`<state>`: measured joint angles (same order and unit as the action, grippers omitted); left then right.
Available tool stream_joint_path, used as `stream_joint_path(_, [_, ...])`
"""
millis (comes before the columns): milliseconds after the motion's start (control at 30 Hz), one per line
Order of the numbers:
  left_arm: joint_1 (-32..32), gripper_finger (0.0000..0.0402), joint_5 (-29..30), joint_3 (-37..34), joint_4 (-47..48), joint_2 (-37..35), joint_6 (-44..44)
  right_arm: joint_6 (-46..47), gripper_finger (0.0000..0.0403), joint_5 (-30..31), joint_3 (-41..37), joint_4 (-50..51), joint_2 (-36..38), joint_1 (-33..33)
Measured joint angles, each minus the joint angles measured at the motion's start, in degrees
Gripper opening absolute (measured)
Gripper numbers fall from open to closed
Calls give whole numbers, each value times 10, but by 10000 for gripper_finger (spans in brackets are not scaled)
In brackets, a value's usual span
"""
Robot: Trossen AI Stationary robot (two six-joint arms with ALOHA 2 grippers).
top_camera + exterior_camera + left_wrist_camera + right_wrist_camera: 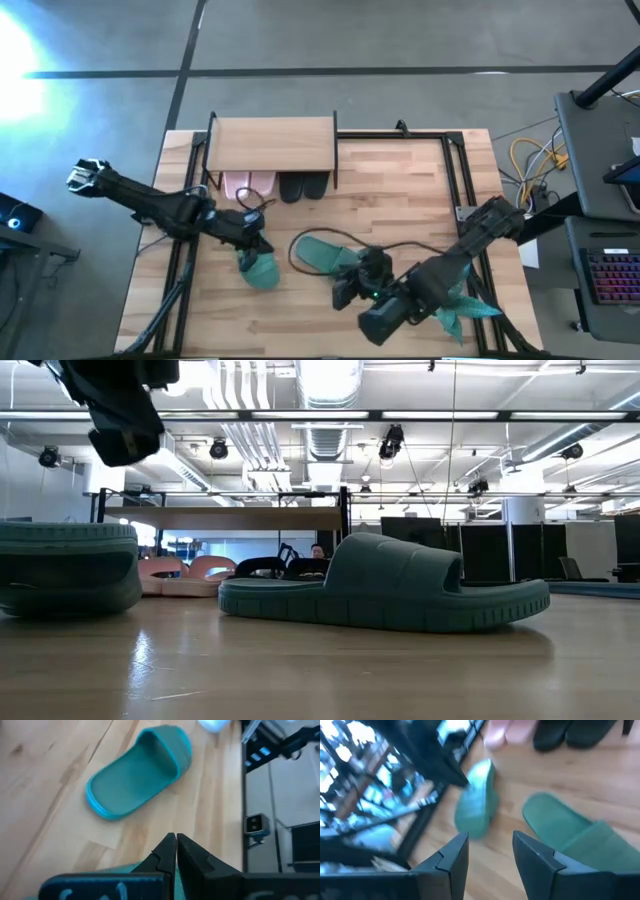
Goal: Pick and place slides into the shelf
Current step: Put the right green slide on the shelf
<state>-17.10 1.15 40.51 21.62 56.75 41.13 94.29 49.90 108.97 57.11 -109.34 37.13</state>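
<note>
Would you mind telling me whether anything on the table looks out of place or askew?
Yes. The pink pair and black pair sit neatly under the shelf, but the two teal slides lie loose on the table, pointing different ways: one mid-table, the other by the left hand.

Under the shelf (272,143), the pink pair (248,183) and black pair (302,186) fill the front opening side by side. Bare tabletop (400,190) lies open right of the shelf. In front of the shelf, two teal slides (322,253) (260,270) and both arms block the middle.
</note>
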Motion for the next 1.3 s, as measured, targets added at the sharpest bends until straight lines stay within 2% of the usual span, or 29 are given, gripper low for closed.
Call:
stream_joint_path(167, [22, 0, -56, 0, -56, 65, -44, 21, 144, 78, 0, -1, 23, 5])
stream_joint_path(300, [26, 0, -101, 0, -179, 133, -45, 41, 144, 128, 3, -1, 43, 5])
stream_joint_path(400, [36, 0, -121, 0, -273, 191, -28, 35, 144, 142, 3, -2, 59, 0])
stream_joint_path(567, [55, 0, -145, 2, -366, 280, -6, -3, 156, 148, 3, -1, 87, -1])
stream_joint_path(700, [66, 18, -151, 29, -380, 332, 46, -25, 185, 148, 3, 1, 103, -2])
stream_joint_path(900, [76, 84, -146, 84, -381, 379, 52, -9, 220, 148, 2, 49, 115, -2])
stream_joint_path(1100, [85, 142, -141, 134, -369, 417, 52, 42, 232, 147, 2, 107, 115, -2])
stream_joint_path(1300, [96, 162, -140, 161, -353, 458, 52, 49, 233, 154, 2, 117, 115, -2])
